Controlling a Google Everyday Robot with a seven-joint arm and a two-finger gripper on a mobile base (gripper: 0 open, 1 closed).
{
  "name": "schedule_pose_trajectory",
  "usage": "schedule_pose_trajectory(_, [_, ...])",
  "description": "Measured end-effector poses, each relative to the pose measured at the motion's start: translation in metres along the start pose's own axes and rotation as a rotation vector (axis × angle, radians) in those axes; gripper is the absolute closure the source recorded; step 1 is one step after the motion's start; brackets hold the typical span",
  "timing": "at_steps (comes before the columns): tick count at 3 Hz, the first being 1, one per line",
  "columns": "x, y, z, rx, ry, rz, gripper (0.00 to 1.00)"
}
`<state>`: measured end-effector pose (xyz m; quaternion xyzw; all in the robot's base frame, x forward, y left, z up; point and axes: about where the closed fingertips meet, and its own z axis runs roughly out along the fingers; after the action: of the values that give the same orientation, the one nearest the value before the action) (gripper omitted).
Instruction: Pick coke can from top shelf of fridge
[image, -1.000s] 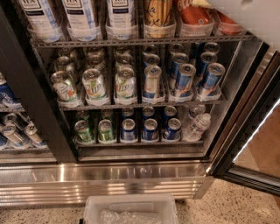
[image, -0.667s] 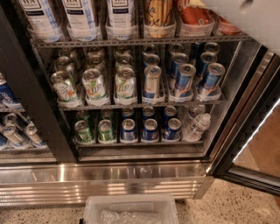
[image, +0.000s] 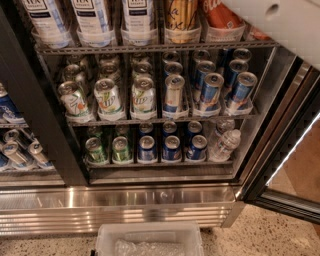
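Note:
A red-orange coke can stands in a clear cup holder at the right end of the top shelf of the fridge; its top is cut off by the upper edge of the camera view. A sliver of a second red can shows just to its right, mostly hidden behind my white arm. The arm crosses the top right corner in front of the shelf. My gripper is past the frame's edge and does not show.
A gold can and white tea cans fill the top shelf's left. Below sit 7up cans, blue cans and water bottles. The glass door stands open at right. A clear plastic bin lies on the floor.

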<state>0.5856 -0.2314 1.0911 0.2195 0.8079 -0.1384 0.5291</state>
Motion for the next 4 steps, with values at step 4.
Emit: schedule_pose_trajectory(4, [-0.0059, -0.0173, 0.0146, 0.055, 0.003, 0.071, 0.24])
